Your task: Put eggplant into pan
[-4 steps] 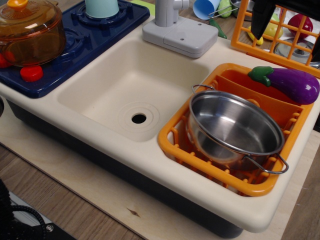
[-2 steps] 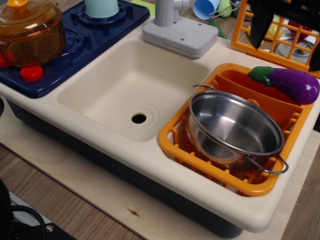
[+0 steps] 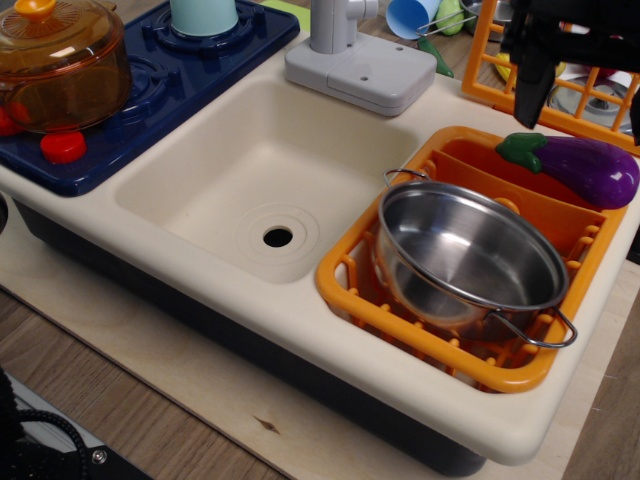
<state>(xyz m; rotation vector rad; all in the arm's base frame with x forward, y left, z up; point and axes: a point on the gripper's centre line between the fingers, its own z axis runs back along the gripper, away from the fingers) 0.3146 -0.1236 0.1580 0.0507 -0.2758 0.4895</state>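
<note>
Eggplant (image 3: 583, 166): lies just below the gripper (image 3: 585, 100), on the back rim of the orange dish rack (image 3: 400, 318), outside the pan.
Eggplant long axis: runs side to side across the view, green stem cap toward the gripper's left-hand finger, rounded purple end under the other finger at the frame edge.
Pan (image 3: 468, 256): below and to the left of the gripper, sitting in the rack, empty, tilted slightly with one wire handle at the near right and one at the far left; close beside the eggplant, contact not clear.
Gripper: at the top right corner, partly cut off by the frame; its dark fingers (image 3: 530, 88) hang spread wide apart, one toward either end of the eggplant.
Gripper contents: nothing held; no finger touches the eggplant.
Arm: only one, above the far right of the rack.
Judged step: approach before grasp; the fingers look to bracket the eggplant's length, so a descent onto it comes first.
Risk: a glossy rounded body may slip on closing.
</note>
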